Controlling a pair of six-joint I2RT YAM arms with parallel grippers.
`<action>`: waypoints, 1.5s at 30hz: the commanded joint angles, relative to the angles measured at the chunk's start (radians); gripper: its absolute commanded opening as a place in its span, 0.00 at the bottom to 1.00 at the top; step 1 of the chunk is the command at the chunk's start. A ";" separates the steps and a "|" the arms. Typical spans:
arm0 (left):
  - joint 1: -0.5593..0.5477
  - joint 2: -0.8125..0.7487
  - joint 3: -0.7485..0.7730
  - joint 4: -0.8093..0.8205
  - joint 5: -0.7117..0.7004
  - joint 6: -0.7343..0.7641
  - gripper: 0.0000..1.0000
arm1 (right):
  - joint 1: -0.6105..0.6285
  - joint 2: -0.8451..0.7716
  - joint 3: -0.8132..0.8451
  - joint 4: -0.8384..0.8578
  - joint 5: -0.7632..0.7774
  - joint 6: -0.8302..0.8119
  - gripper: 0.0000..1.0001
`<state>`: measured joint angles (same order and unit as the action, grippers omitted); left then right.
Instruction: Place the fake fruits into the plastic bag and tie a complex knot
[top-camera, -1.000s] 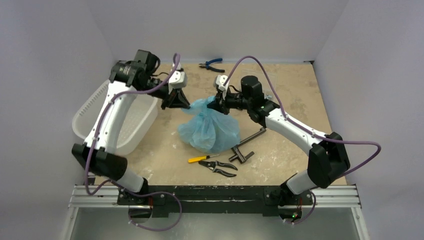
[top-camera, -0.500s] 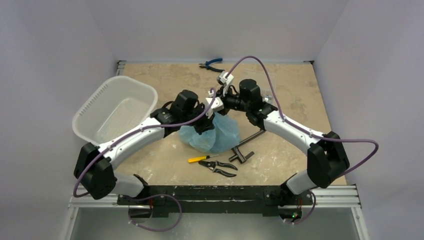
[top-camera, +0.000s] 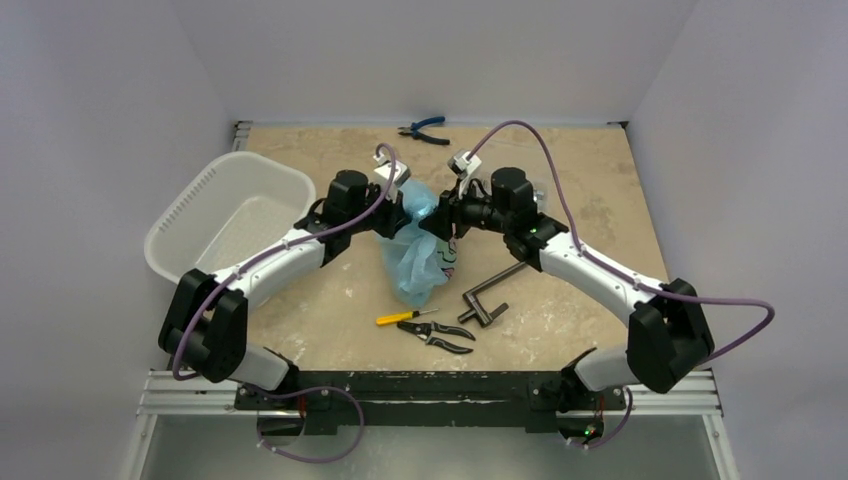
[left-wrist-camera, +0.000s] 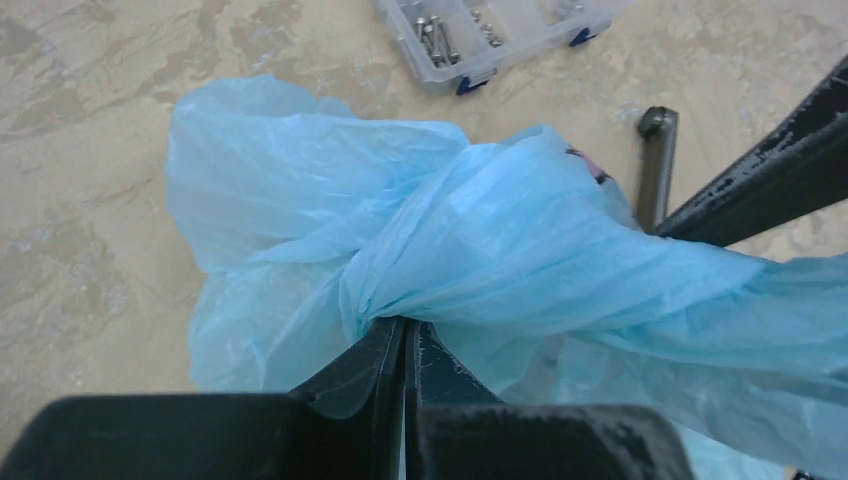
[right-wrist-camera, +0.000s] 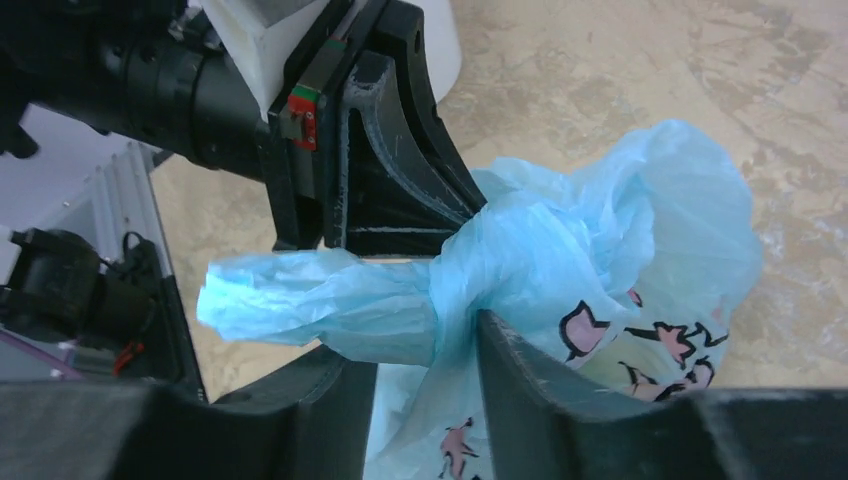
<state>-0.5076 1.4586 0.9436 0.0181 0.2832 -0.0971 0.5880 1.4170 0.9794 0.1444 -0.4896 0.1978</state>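
Note:
The light-blue plastic bag (top-camera: 413, 262) with pink and dark print hangs stretched between both grippers over the table's middle. Its top is bunched into a knot (right-wrist-camera: 468, 262), with one twisted ear (right-wrist-camera: 300, 295) sticking out to the left. My left gripper (left-wrist-camera: 405, 325) is shut on the film just under the twist (left-wrist-camera: 470, 240). The jaws of my right gripper (right-wrist-camera: 425, 372) stand apart, and bag film runs loosely through the gap. In the top view the left gripper (top-camera: 403, 204) and the right gripper (top-camera: 440, 214) almost meet at the bag's top. The fake fruits are hidden inside the bag.
A white perforated tub (top-camera: 226, 222) stands at the left. Near the front lie a yellow screwdriver (top-camera: 398, 318), black pliers (top-camera: 440, 335) and a metal clamp (top-camera: 490, 295). Blue pliers (top-camera: 424, 127) lie at the back edge. A clear compartment box (left-wrist-camera: 490, 35) sits behind the bag.
My left arm moved down and a little across, its gripper staying shut on the film. The bag was already held up by its top and now hangs narrower. The right jaws parted.

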 joint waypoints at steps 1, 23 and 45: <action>0.003 -0.015 -0.017 0.103 0.171 -0.078 0.00 | -0.006 -0.063 0.004 0.032 0.006 -0.009 0.50; 0.049 0.047 0.034 0.077 0.269 -0.342 0.00 | -0.275 0.068 0.172 -0.152 -0.167 0.122 0.39; 0.067 0.182 0.053 0.472 0.424 -0.860 0.00 | -0.109 0.273 0.084 0.127 -0.435 0.230 0.81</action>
<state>-0.4530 1.6516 0.9623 0.2813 0.6312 -0.7933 0.4454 1.6642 1.0801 0.1120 -0.8799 0.3241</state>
